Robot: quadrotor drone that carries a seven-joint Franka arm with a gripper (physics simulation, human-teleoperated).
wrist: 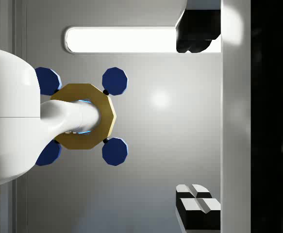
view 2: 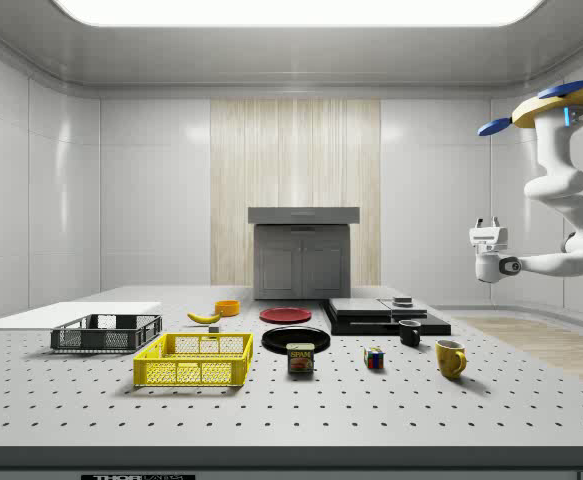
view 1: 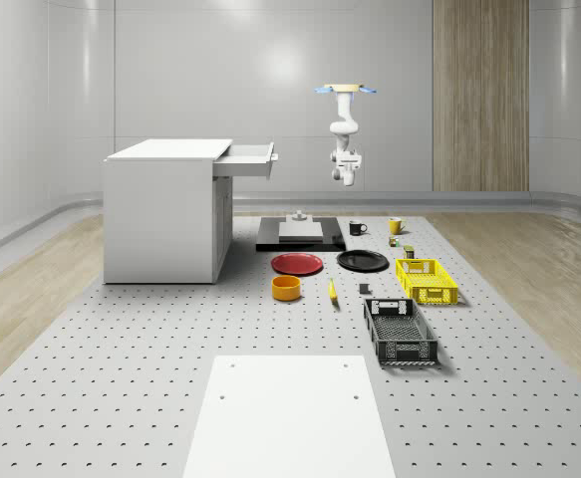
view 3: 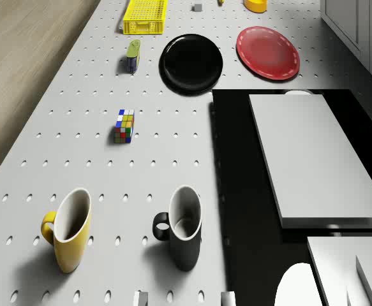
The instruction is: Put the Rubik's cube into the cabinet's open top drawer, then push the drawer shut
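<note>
Currently hovering high in the air, well above the far end of the perforated table [view 1: 121, 398]: finding the drone [view 2: 561, 105] at the upper right of the side view and just right of centre, near the top, in the whole-scene view. Hanging an arm [view 2: 571, 200] beneath it, bending back toward the side view's centre and ending in the gripper [view 2: 489, 222], far above the tabletop. Pointing the wrist camera up at the drone's yellow body and blue rotors. Keeping the fingers [wrist: 194, 204] spread apart, holding nothing.

Sitting alone on the tabletop, touching nothing: seeing the Rubik's cube [view 2: 374, 358] a little right of centre in the lower half of the side view, between the Spam can [view 2: 300, 358] and the yellow mug [view 2: 451, 358], with the black mug [view 2: 409, 333] just behind it. Lying well apart from the gripper.

Standing at centre left of the whole-scene view: spotting the white cabinet [view 1: 160, 214], its top drawer [view 1: 248, 159] pulled out toward the right, on the arm's side. Resting on the table to the right of the cabinet's foot: a black slab [view 1: 270, 239], a red plate [view 1: 297, 264] and a black plate [view 1: 362, 261].
</note>
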